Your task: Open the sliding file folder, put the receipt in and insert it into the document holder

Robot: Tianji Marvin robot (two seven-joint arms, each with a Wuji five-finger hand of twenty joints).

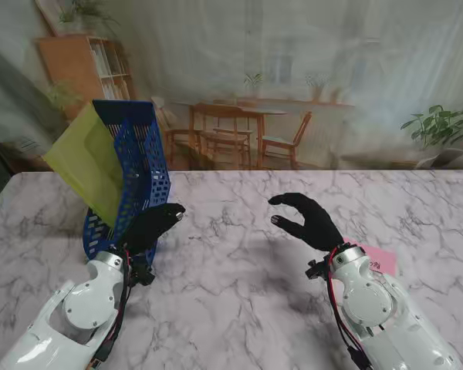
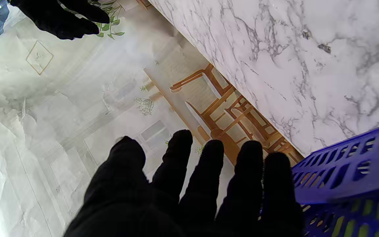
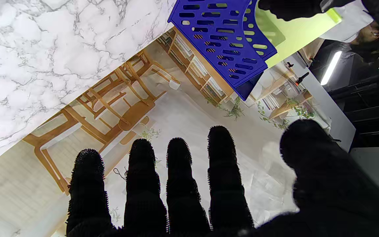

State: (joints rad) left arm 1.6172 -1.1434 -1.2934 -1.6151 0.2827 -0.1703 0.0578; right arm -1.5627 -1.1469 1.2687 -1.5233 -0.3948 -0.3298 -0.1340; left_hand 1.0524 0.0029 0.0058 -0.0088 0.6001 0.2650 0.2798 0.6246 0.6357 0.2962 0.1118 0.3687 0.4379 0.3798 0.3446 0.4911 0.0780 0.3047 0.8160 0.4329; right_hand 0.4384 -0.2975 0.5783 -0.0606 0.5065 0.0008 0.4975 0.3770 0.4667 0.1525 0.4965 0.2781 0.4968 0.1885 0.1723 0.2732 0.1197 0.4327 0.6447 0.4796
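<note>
Looking down from stand: blue document holder upright on marble table, far left, w/ yellow-green file folder slotted in, sticking out its left side. Left hand just beside holder base, empty, fingers apart. Right hand mid-table, empty, fingers spread. Pink slip by right wrist.

Left wrist: fingers splayed, holder wall alongside.

Right wrist: fingers spread, holder well apart.
</note>
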